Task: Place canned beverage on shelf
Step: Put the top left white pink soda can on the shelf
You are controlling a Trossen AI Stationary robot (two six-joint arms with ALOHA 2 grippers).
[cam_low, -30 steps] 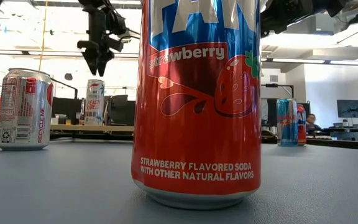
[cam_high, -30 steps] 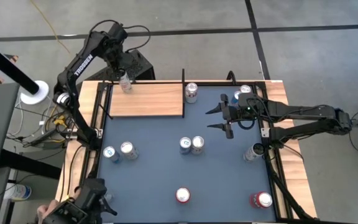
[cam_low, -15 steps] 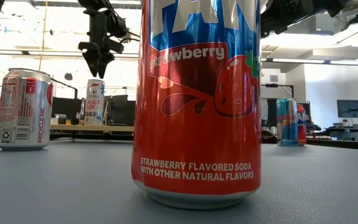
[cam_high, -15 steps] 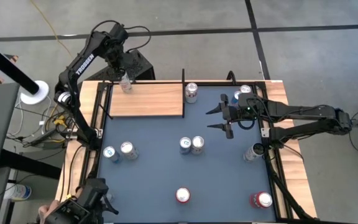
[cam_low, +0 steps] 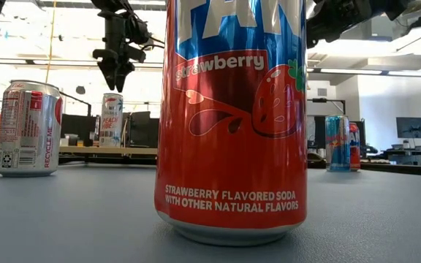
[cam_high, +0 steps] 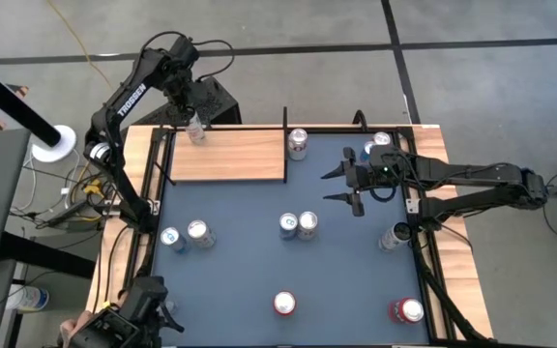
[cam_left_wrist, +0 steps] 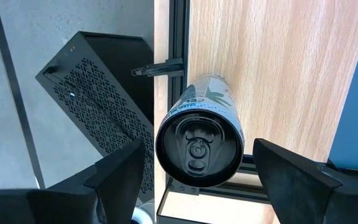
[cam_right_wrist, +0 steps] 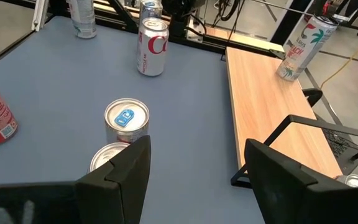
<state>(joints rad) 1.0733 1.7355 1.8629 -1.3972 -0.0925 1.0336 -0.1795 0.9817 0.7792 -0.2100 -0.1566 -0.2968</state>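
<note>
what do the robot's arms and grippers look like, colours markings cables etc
Both arms are black, built of jointed tubular links with thin black cables running along them. The left arm carries white TROSSEN lettering on one link; no lettering shows on the right arm. The left gripper and right gripper each end in two broad, flat, matte black fingers with angular edges.

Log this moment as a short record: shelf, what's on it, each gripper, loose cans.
shelf: wood board at the table's far left corner
on shelf: one white can, upright at its far-left corner
left gripper: open, above that can, not touching it
right gripper: open, empty, over the blue tabletop
loose cans: several upright on the tabletop, including a pair near its centre
</note>
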